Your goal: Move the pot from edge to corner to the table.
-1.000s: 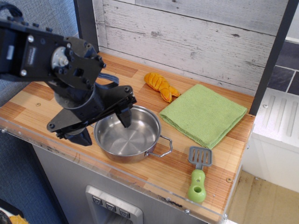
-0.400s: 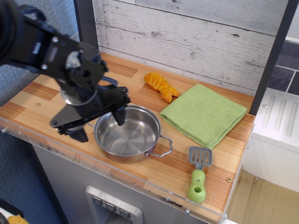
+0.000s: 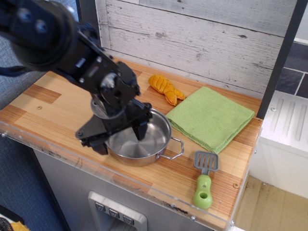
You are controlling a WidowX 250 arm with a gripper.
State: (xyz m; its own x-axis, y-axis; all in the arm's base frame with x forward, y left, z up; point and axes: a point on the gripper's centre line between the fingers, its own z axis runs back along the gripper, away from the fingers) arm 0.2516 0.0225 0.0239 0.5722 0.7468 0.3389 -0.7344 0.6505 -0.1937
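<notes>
The pot [image 3: 140, 139] sits on the worktop [image 3: 53, 103] close to the clear front edge, roughly mid-width, with one wire handle [image 3: 173, 149] sticking out to its right. My tool [image 3: 120, 137] straddles its left rim: one finger reaches down inside the bowl, the other hangs outside the wall, so the fingers are apart around the rim. I cannot tell whether they pinch it. The pot looks flat on the wood, not lifted. I judge the move barely begun; the run to a corner is all left. Beyond it lie the green cloth [image 3: 209, 118], spatula [image 3: 204, 180] and orange toy [image 3: 165, 88].
</notes>
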